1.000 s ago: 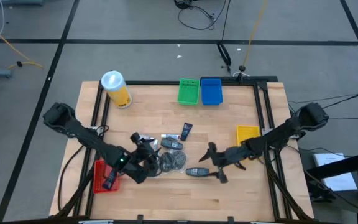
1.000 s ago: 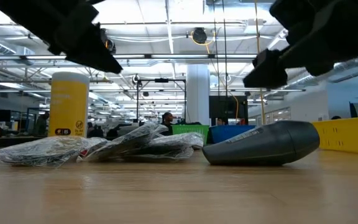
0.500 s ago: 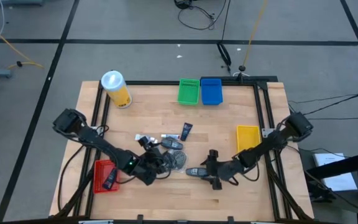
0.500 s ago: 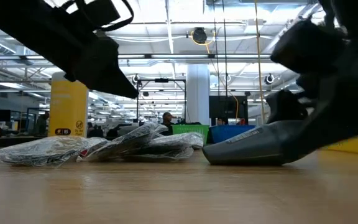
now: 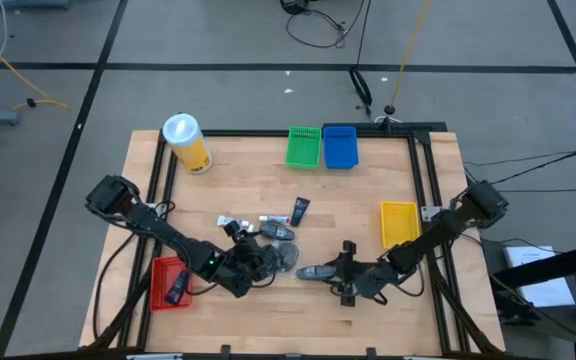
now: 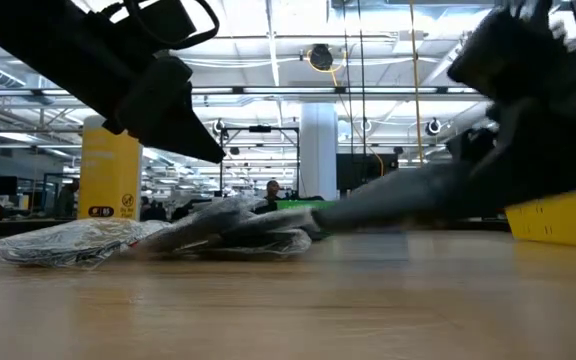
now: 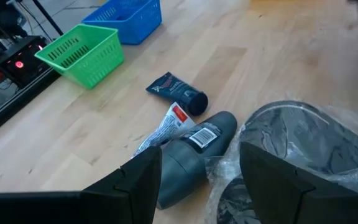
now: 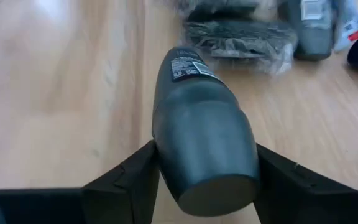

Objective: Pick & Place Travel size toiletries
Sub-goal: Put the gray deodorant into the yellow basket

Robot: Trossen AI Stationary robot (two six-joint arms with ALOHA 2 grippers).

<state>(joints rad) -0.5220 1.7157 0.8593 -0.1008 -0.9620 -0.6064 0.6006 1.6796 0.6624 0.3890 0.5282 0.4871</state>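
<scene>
My right gripper (image 5: 346,278) is low at the table's near middle, shut on a dark oblong bottle (image 5: 313,272) that points toward the table's left. My left gripper (image 7: 199,163) is open and hovers over a second grey bottle (image 7: 191,152) and the bagged dark discs (image 7: 303,137); its fingers touch neither. A dark tube (image 7: 179,93) and a pale sachet (image 7: 165,127) lie flat on the wood beyond them. In the high view this cluster (image 5: 280,240) sits between the two grippers. My right gripper pinches the bottle's broad end (image 8: 210,180) between its two fingers (image 8: 129,180). It comes from the table's right, slanting down, and the bottle runs on forward along the fingers. The bottle is tilted, broad end raised (image 6: 468,180) and narrow end (image 6: 323,213) low by the bagged discs.
A red tray (image 5: 164,272) holding a dark item sits at the near left by the left arm. A yellow tray (image 5: 398,222) is on the right. Green (image 5: 304,146) and blue (image 5: 339,146) trays stand at the far edge, and the yellow canister (image 5: 188,143) at the far left.
My right gripper came down toward the near edge onto the bottle, closed around its broad end and tipped that end up off the table. My left gripper moved right and lower, over the cluster, and stayed open.
</scene>
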